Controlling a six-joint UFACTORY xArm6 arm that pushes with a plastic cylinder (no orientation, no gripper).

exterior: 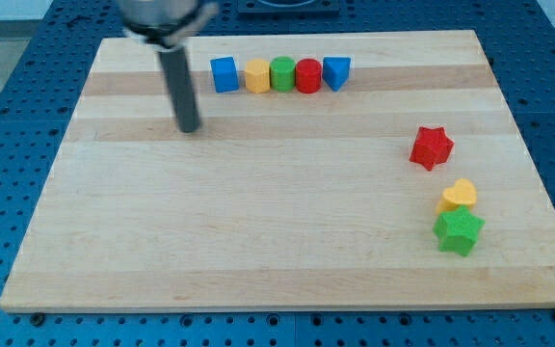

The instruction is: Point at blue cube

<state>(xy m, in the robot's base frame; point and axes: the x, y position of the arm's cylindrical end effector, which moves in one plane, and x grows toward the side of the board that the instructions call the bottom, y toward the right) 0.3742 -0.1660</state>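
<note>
The blue cube [224,74] sits at the left end of a row near the view's top. To its right stand a yellow block [257,75], a green block [282,74], a red block [307,75] and a blue triangular block [336,71]. My tip [190,127] is moving fast just over the board, below and to the left of the blue cube, apart from it by about one block width. The rod leans up toward the view's top left.
A red star [432,147], a yellow heart-shaped block [459,195] and a green star [458,230] stand at the view's right. The wooden board [258,222] lies on a blue perforated table [8,116].
</note>
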